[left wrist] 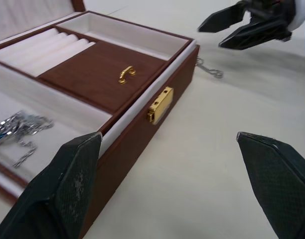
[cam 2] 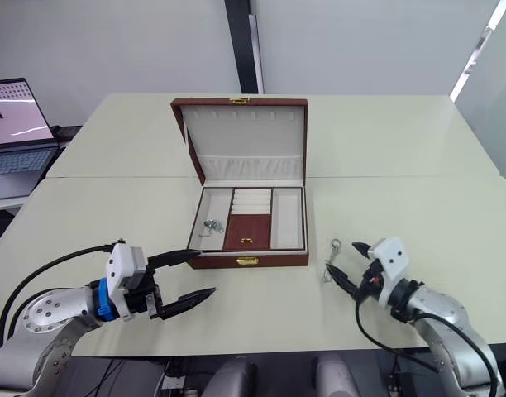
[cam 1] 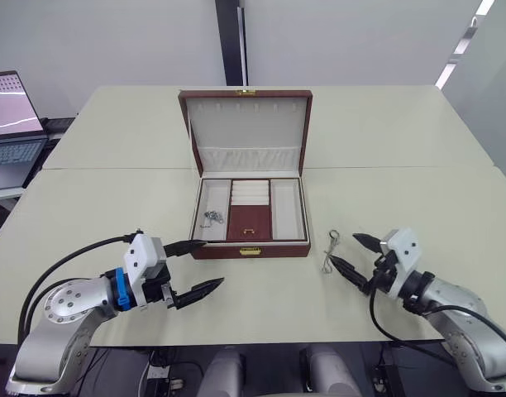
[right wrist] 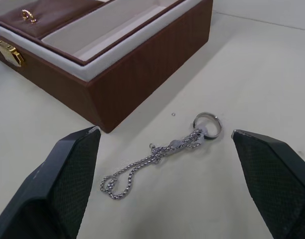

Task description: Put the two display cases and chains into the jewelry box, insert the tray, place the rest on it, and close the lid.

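Right tool [cam 1: 355, 255] spread, empty, angled low at thin ring-topped chain [right wrist: 162, 154] lying loose on worktop [cam 1: 418, 198], just right of jewelry box [cam 1: 250, 246]. Chain likely light, limp, slippery: pinch at the ring. Left tool [cam 1: 195, 269] also spread, empty, near box's front-left corner. Tray [cam 1: 250, 221] seated; silvery pieces [cam 1: 212, 217] in its left compartment. Lid [cam 1: 249, 124] up.

Head views look down over the tabletop [cam 1: 402, 182]; both wrist views, low and close, share the jewelry box [left wrist: 142, 124].

Bright, even overhead light; soft shadows; wrist views slightly blurred.
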Robot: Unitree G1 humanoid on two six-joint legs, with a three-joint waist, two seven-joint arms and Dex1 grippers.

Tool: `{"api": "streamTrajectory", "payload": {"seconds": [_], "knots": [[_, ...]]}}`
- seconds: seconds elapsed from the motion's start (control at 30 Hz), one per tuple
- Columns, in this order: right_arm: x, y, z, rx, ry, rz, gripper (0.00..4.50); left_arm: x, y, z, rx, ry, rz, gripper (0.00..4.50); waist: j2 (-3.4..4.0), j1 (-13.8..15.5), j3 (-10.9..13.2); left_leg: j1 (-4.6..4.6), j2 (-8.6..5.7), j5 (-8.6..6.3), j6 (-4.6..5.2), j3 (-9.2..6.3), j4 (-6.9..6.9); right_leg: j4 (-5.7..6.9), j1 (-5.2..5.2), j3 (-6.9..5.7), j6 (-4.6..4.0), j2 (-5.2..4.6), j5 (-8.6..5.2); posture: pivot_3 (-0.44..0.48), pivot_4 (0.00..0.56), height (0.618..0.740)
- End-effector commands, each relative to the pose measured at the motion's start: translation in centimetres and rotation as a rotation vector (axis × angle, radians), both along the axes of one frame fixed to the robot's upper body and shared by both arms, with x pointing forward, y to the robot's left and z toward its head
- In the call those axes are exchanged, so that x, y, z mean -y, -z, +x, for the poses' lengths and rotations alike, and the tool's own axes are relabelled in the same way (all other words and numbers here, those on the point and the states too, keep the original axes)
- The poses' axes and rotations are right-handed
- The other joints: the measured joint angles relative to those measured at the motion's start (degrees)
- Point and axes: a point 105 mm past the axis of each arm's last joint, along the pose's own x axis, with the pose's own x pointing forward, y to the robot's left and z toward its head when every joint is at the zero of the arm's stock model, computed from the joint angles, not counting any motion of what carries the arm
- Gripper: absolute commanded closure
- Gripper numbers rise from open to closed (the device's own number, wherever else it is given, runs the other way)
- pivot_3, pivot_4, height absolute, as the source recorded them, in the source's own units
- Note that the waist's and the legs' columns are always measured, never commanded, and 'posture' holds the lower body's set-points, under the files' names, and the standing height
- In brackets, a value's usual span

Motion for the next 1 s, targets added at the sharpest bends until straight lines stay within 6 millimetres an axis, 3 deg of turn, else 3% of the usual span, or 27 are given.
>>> {"api": "streamTrajectory", "payload": {"seconds": [0.03, 0.23, 0.6, 1.0], "knots": [[-0.4, -0.8, 0.3, 0.038, 0.041, -0.037, 0.03, 1.3, -0.5, -0.7, 0.032, 0.096, 0.005, 0.0, 0.0, 0.01, 0.0, 0.0, 0.0, 0.0, 0.0, -0.01, 0.0, 0.0, 0.0, -0.01, 0.0, 0.0, 0.0, 0.0, 0.15, 0.74], [-1.0, 0.9, -0.1, -0.01, 0.105, -0.078, 0.03, 2.5, -0.4, -0.9, 0.044, 0.17, 0.009, 0.0, 0.0, 0.03, 0.0, -0.01, -0.01, 0.0, 0.0, -0.04, 0.0, 0.0, 0.0, -0.03, 0.0, 0.01, 0.0, 0.0, 0.15, 0.74], [-2.0, 2.2, 0.2, -0.042, 0.174, -0.102, 0.03, 2.7, -1.3, 0.2, 0.061, 0.173, 0.003, 0.0, -0.02, -0.03, -0.02, 0.03, -0.01, 0.0, 0.0, -0.03, 0.0, 0.01, 0.01, -0.02, 0.0, 0.07, 0.0, 0.0, 0.15, 0.74], [-1.2, 3.9, 0.7, -0.069, 0.235, -0.18, 0.03, 3.0, -1.7, 0.1, 0.066, 0.162, -0.007, 0.0, -0.17, -0.04, -0.15, 0.19, 0.0, 0.0, 0.0, -0.01, 0.0, 0.04, 0.11, 0.0, 0.0, 0.15, 0.0, 0.0, 0.15, 0.74]]}}
